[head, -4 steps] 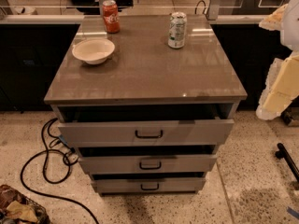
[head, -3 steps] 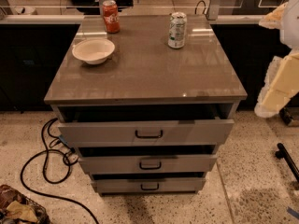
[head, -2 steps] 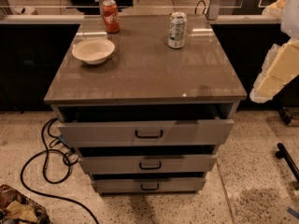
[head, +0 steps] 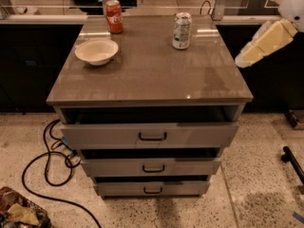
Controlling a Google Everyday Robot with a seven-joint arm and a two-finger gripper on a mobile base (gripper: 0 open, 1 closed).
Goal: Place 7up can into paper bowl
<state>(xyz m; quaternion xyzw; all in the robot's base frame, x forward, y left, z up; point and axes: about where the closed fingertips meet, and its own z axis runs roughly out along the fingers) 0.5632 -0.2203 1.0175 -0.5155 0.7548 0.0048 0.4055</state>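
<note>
— Where the speckled floor (head: 266, 184) comes nearest, what lies on it?

— A black cable (head: 47, 160) loops across the left side, and a heap of crumpled clutter (head: 19, 213) sits in the lower left corner; what it is made of cannot be told.

— And above that?

— A grey cabinet with three drawers, each with a dark handle. The bottom drawer (head: 152, 189) and the middle drawer (head: 152, 166) stand slightly out. The top drawer (head: 152, 136) is pulled out farthest, leaving a dark gap under the cabinet top (head: 152, 80).

— Where is the paper bowl?

— The paper bowl (head: 96, 51) rests upright on the left part of the glossy top, with nothing visible inside it.

— And the 7up can?

— The 7up can (head: 181, 30) stands upright farther back and to the right, well apart from the bowl. A red cola can (head: 114, 16) stands upright at the far left, just behind the bowl.

— What of the robot?

— The gripper (head: 251, 51) hangs off the cabinet's right side, near the far right corner, as a cream wedge slanting down toward the left. It touches nothing and is apart from the 7up can. It is spread wide.
</note>
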